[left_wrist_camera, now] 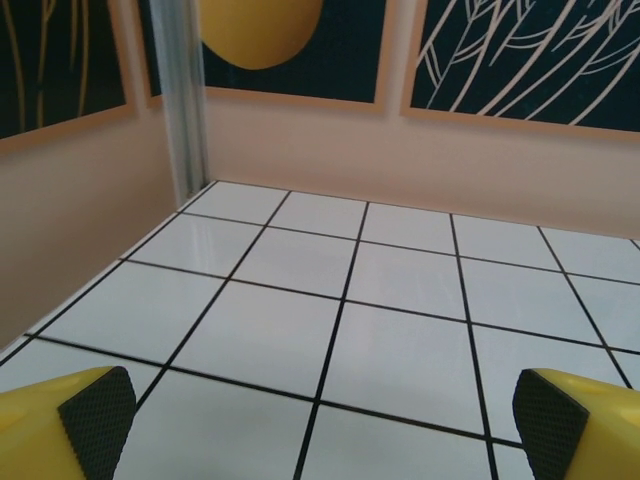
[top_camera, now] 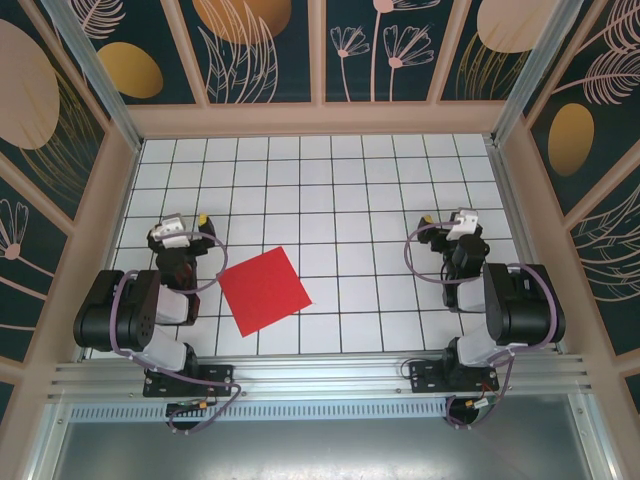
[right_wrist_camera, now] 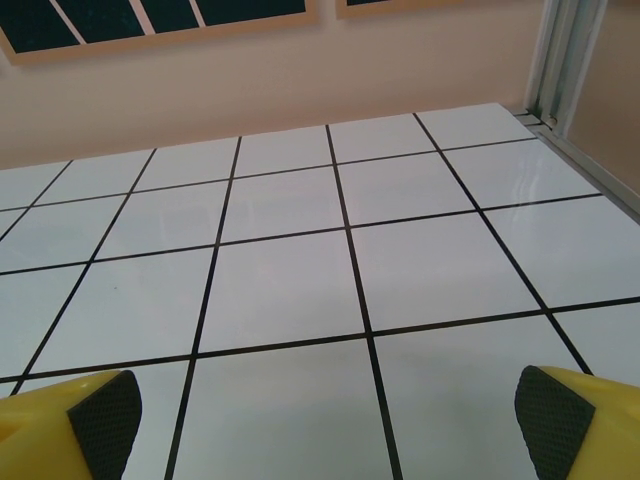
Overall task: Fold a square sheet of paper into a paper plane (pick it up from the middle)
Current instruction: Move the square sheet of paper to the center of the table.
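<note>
The square sheet of paper (top_camera: pixel 264 291), bright red and plain, lies flat on the white gridded table (top_camera: pixel 340 200), turned a little out of line with the grid, left of centre near the front. My left gripper (top_camera: pixel 183 222) hovers just left of and behind the sheet, apart from it. It is open, and its yellow fingers (left_wrist_camera: pixel 60 425) with black pads stand wide over bare tiles, as the left gripper (left_wrist_camera: pixel 320 430) shows in its wrist view. My right gripper (top_camera: pixel 460 216) is far right of the sheet. Seen from its wrist, the right gripper (right_wrist_camera: pixel 325 430) is open, fingers (right_wrist_camera: pixel 105 420) wide over bare tiles.
Pale walls with dark floral panels (top_camera: pixel 260 50) close in the table on three sides. Aluminium posts (left_wrist_camera: pixel 188 100) (right_wrist_camera: pixel 560 60) stand at the back corners. Both arm bases sit on the metal rail (top_camera: pixel 320 375) at the front edge. Open tiles stretch between the two grippers.
</note>
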{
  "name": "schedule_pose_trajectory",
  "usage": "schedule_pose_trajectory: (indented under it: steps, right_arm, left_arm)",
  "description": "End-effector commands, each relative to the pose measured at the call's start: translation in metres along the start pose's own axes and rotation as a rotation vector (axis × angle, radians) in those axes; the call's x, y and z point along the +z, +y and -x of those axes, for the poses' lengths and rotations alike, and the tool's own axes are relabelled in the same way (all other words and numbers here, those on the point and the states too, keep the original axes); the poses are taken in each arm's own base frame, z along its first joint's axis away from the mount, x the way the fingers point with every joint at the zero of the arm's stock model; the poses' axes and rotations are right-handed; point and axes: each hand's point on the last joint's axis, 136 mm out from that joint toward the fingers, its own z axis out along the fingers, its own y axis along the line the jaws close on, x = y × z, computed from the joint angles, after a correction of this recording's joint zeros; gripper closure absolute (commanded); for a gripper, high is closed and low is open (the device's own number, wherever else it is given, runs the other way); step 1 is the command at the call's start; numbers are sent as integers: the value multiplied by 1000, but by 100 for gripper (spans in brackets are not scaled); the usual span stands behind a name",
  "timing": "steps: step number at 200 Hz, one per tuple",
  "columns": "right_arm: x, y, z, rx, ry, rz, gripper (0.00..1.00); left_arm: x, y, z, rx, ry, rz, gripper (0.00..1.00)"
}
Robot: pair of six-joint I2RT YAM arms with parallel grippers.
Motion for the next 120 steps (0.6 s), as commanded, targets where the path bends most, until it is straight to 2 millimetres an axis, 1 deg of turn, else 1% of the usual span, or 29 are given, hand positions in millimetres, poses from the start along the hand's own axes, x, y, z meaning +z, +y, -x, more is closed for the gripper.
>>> schedule_pose_trajectory:
  steps: [1, 13, 19, 27, 37, 42, 45, 49, 55, 63, 72, 76, 87, 89, 96, 100, 112, 120]
  right_arm:
    - [4, 3, 29, -13, 28, -39, 1]
    - [5, 2, 32, 16, 112, -63, 1]
    - [2, 3, 38, 46, 127, -62, 1]
    - [-3, 4, 44, 103, 153, -64, 1]
    - [-8, 13, 51, 183, 206, -33, 1]
    - [-10, 13, 55, 224, 220, -38, 1]
    - [-12, 13, 56, 278, 239, -49, 1]
    - [-14, 12, 55, 336, 271, -67, 1]
    - [-17, 21, 53, 398, 336, -34, 1]
    - [-20, 40, 53, 428, 395, 73, 1]
    - [-27, 72, 53, 471, 447, 252, 1]
    - [-32, 87, 53, 494, 469, 337, 4]
    - [-44, 121, 55, 545, 508, 480, 8]
    - [-45, 126, 54, 547, 516, 495, 8]
    - [-51, 146, 53, 532, 541, 532, 8]
    - [-54, 156, 50, 515, 559, 539, 9]
    - [-65, 193, 43, 455, 605, 584, 9]
    - [-73, 215, 37, 434, 638, 612, 11]
  left_arm:
    - [-17, 4, 31, -35, -133, -2, 1]
    - [-22, 9, 37, -51, -138, 27, 1]
    - [-22, 13, 43, -65, -139, 49, 1]
    - [-18, 16, 41, -82, -88, 75, 1]
    - [-13, 13, 51, -116, -56, 74, 1]
    - [-11, 9, 56, -130, -50, 58, 1]
    - [-11, 7, 59, -137, -49, 49, 1]
    - [-12, 4, 65, -152, -53, 31, 1]
    - [-14, 1, 73, -172, -57, 13, 2]
    - [-16, -5, 84, -201, -72, -21, 1]
    - [-17, -5, 90, -264, -66, -19, 1]
    - [-17, -3, 92, -300, -55, -7, 1]
    - [-14, 1, 93, -390, -5, 40, 1]
    - [-14, 3, 89, -401, 22, 52, 1]
    - [-13, 1, 85, -439, 70, 57, 1]
    - [-13, -5, 85, -447, 88, 29, 1]
    - [-17, -34, 91, -452, 118, -140, 1]
    - [-21, -47, 95, -484, 129, -215, 1]
